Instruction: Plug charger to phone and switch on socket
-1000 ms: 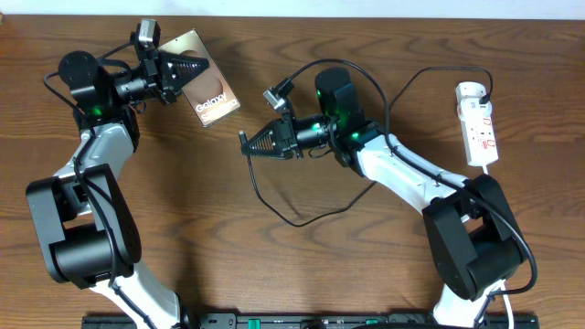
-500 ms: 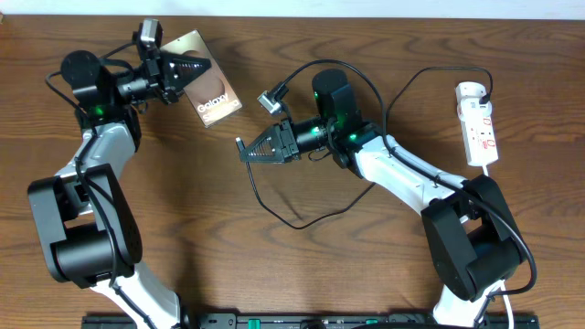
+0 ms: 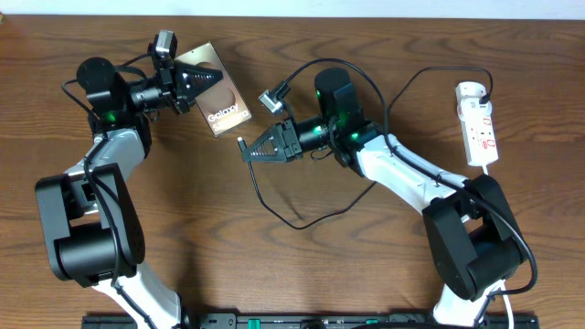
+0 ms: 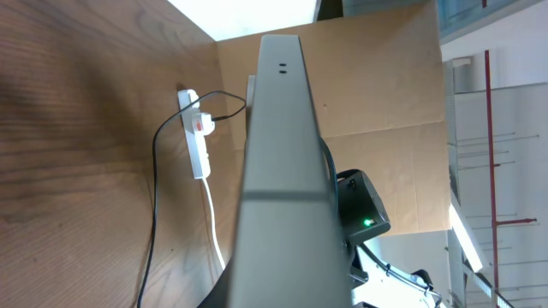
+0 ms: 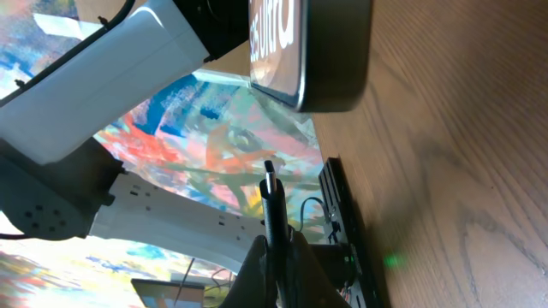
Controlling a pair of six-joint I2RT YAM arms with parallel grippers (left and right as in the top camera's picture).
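Worktop (image 3: 274,274) of brown wood, seen from above, with two robot arms reaching inward from the near edge. The left end effector (image 3: 208,79) is at the upper left, clenched on the phone (image 3: 228,111). Its dark fingers cover the phone's far corner. The phone's bronze face points up toward the camera, and its white lettering is partly readable. In the left wrist view the phone (image 4: 276,171) appears edge-on as a grey slab running down the middle of the picture.

The right end effector (image 3: 249,151) is near the centre of the worktop, pointing left toward the phone. It is clamped on the charger (image 3: 294,224) just behind the small connector tip. In the right wrist view the connector tip (image 5: 271,186) stands clear of the closed fingers (image 5: 276,261). It is aimed at the phone's dark rounded edge (image 5: 330,60) but is apart from it, with open space between them. The phone is held clear of the wood.

From the right end effector the thin black cable sags in a loop across the worktop. It passes under the right arm, then arches up and over to the socket (image 3: 479,128). The socket is a white strip with red markings, lying along the far right edge with its rounded end away from the robot. A white cord (image 4: 214,235) trails from the strip.
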